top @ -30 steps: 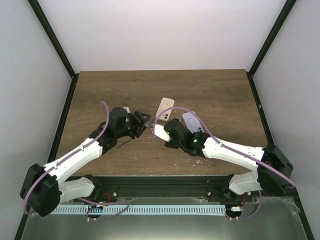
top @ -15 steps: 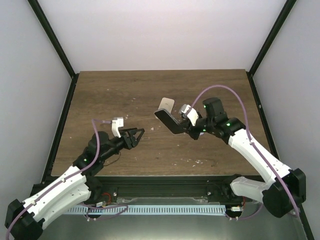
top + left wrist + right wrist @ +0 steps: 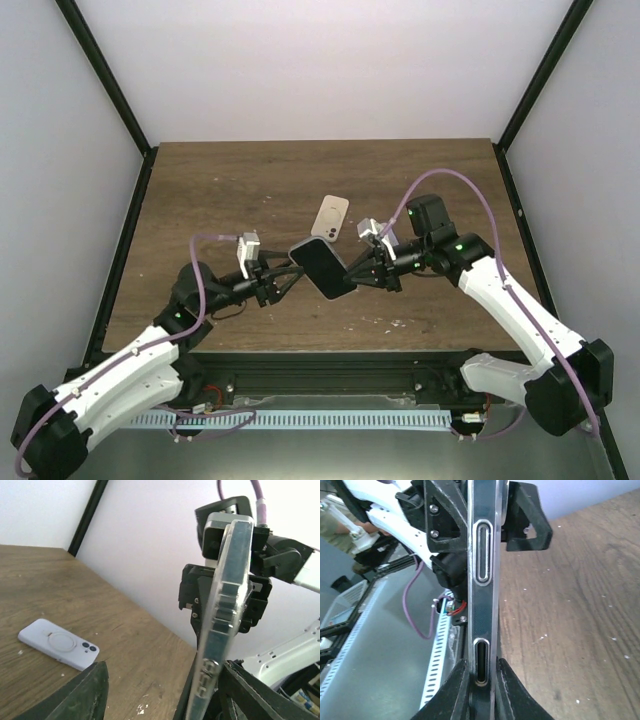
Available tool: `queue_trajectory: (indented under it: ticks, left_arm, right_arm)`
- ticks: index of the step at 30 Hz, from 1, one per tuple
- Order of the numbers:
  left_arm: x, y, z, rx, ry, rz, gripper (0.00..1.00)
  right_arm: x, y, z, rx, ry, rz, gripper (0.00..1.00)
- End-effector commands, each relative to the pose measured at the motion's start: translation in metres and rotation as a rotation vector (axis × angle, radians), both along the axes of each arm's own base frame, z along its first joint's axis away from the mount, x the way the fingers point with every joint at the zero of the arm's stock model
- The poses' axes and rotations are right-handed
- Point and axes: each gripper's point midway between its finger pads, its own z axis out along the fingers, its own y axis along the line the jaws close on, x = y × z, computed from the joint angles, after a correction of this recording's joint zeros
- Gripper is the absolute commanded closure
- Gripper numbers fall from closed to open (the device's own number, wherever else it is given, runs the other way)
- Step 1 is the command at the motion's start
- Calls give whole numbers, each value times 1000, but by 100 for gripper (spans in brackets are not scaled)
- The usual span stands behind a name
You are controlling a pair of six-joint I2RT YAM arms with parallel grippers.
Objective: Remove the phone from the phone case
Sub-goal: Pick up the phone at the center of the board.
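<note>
A dark phone in a clear phone case (image 3: pixel 323 268) hangs edge-up above the middle of the table. My right gripper (image 3: pixel 368 272) is shut on its right end; in the right wrist view both fingers (image 3: pixel 455 690) pinch the cased edge (image 3: pixel 482 580) of the phone, with the gripper (image 3: pixel 482 682) at the bottom of the frame. My left gripper (image 3: pixel 280 280) stands open at the phone's left end. In the left wrist view the cased phone (image 3: pixel 225 605) rises between the spread fingers (image 3: pixel 87 695), close to the right one, and the gripper (image 3: pixel 165 700) has not closed on it.
A white phone-shaped item with a ring lies flat on the wooden table (image 3: pixel 220 190) just beyond the held phone; a lavender one with two camera lenses shows in the left wrist view (image 3: pixel 57 642). Black frame posts stand at the table's sides.
My right gripper has carried the phone up over the table's middle. My left gripper has moved up, so its open fingers now flank the phone's left end.
</note>
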Motion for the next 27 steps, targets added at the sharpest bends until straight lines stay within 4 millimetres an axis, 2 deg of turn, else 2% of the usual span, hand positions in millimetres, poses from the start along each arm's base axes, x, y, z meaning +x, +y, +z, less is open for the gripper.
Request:
queue_trajectory:
  ticks: [1,9,14,20,27]
  left_arm:
    - [-13,-8,37,-96,-116,-95,42]
    - [-24,-20,53,-125,-155,-208,69]
    - [-24,-21,58,-136,-167,-205,76]
    - [-16,-22,56,-141,-148,-176,79]
    - [-19,-25,62,-158,-162,-210,81]
  right_arm:
    - [-18,0,37,116,-12,102,99]
    - [-12,2,31,97,-5,79,99]
    - [-12,1,30,94,-9,73,99]
    - [-10,1,24,85,-4,61,99]
    - [-9,1,19,79,-2,55,99]
